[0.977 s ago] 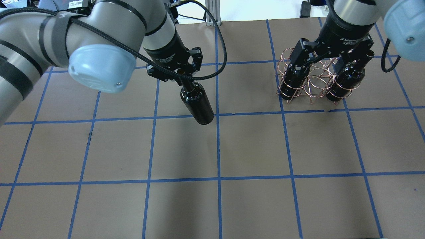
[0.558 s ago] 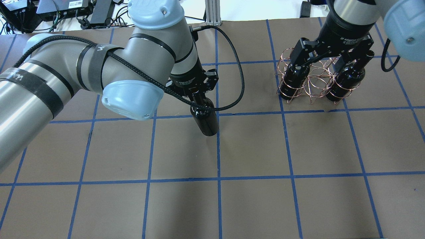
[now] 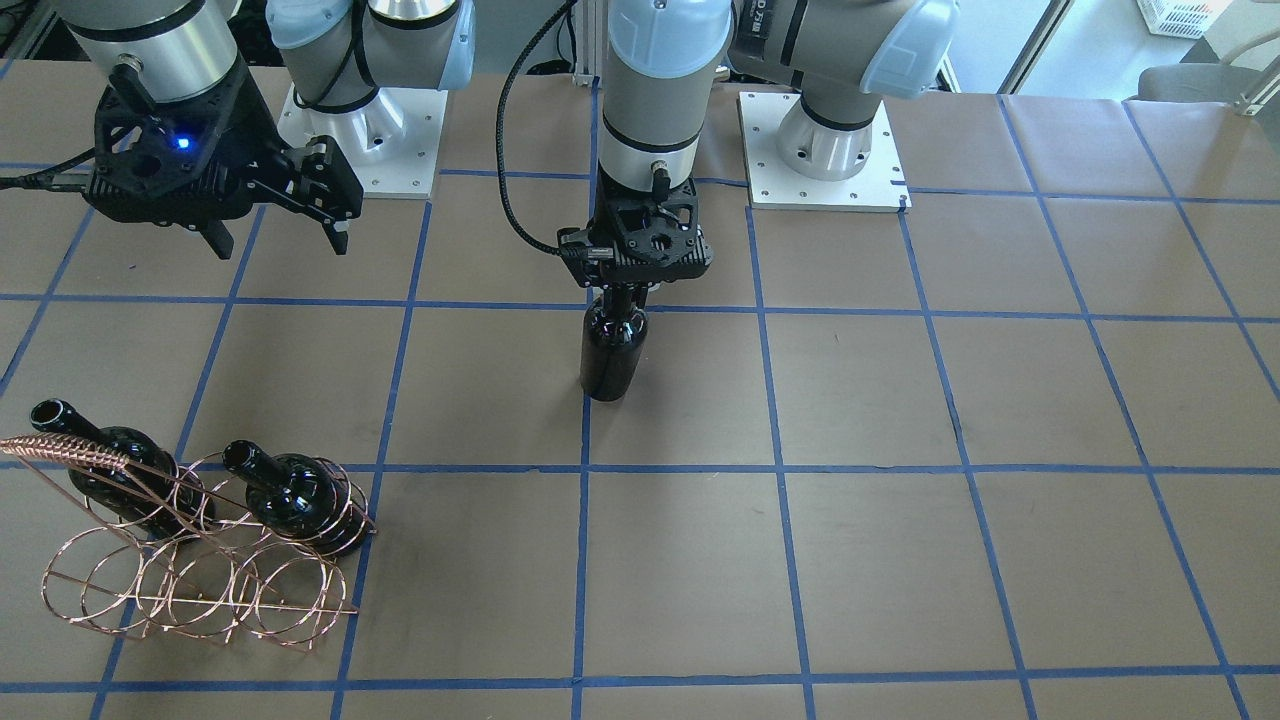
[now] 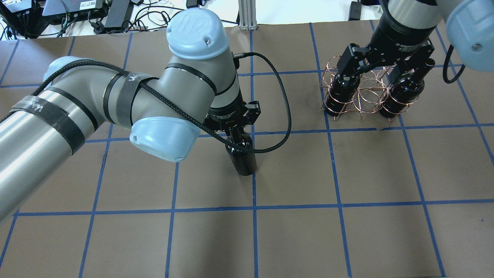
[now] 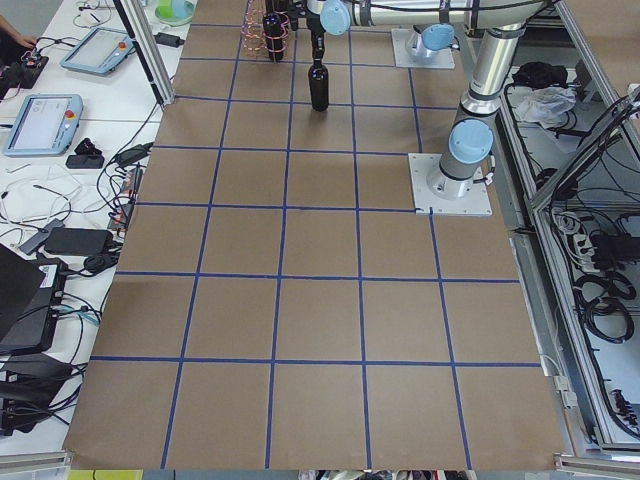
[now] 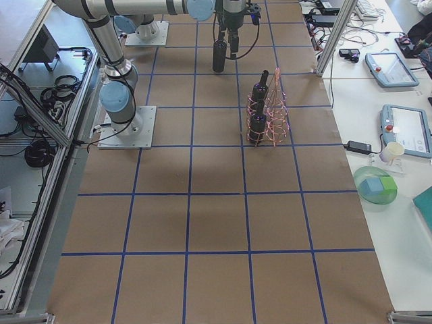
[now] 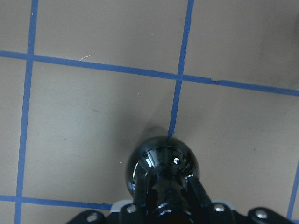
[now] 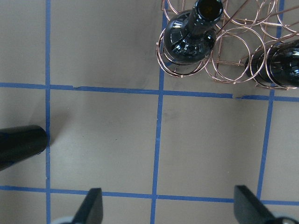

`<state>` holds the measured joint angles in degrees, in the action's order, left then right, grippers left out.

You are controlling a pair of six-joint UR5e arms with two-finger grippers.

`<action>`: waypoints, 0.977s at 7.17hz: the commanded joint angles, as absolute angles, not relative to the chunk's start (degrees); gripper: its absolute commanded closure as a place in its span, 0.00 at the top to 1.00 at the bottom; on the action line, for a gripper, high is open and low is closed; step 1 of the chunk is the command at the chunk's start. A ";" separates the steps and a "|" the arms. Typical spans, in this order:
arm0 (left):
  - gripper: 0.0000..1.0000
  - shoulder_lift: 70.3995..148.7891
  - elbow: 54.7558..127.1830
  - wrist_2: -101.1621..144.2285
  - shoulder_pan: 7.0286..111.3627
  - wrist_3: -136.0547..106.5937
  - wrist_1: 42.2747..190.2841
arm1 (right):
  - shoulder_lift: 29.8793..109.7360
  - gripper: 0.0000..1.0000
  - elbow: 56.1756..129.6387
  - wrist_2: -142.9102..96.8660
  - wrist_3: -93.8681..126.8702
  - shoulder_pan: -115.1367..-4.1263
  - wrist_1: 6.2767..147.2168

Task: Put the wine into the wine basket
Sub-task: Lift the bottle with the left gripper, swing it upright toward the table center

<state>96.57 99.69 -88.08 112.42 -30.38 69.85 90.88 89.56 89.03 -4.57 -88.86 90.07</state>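
My left gripper (image 4: 234, 130) is shut on the neck of a near-black wine bottle (image 4: 244, 159) and holds it upright over mid-table. It also shows in the front view (image 3: 612, 352) and the left wrist view (image 7: 161, 162). I cannot tell whether its base touches the table. The copper wire wine basket (image 4: 362, 101) stands at the far right, with a bottle at its left end (image 4: 341, 92) and another at its right end (image 4: 401, 94). The middle loops are bare. My right gripper (image 4: 380, 75) is open and empty, high above the basket.
The table is brown paper with a grid of blue tape lines (image 4: 253, 208). In the right wrist view the basket (image 8: 233, 70) lies at the top and the held bottle (image 8: 18, 145) at the left edge. Cables and devices lie beyond the far edge.
My left arm has carried the bottle toward the robot's side and slightly right, and the bottle now hangs more upright. The right arm and the basket have not moved.
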 commanded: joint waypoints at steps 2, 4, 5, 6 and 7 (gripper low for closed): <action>0.00 94.41 100.72 -88.33 113.20 -30.32 71.79 | 90.88 1.00 89.56 89.03 -4.57 -88.86 90.26; 0.00 93.87 100.90 -88.24 113.29 -30.58 73.04 | 90.88 1.00 89.56 89.03 -4.66 -88.86 90.18; 0.00 93.87 101.77 -87.81 113.47 -31.28 73.12 | 90.70 1.00 89.56 89.12 -4.66 -88.86 89.83; 0.00 93.78 101.95 -87.72 113.55 -31.46 73.04 | 90.62 1.00 89.56 89.12 -4.66 -88.77 89.65; 0.01 93.87 102.04 -87.71 113.55 -31.55 73.04 | 90.70 1.00 89.56 89.12 -4.66 -88.77 90.26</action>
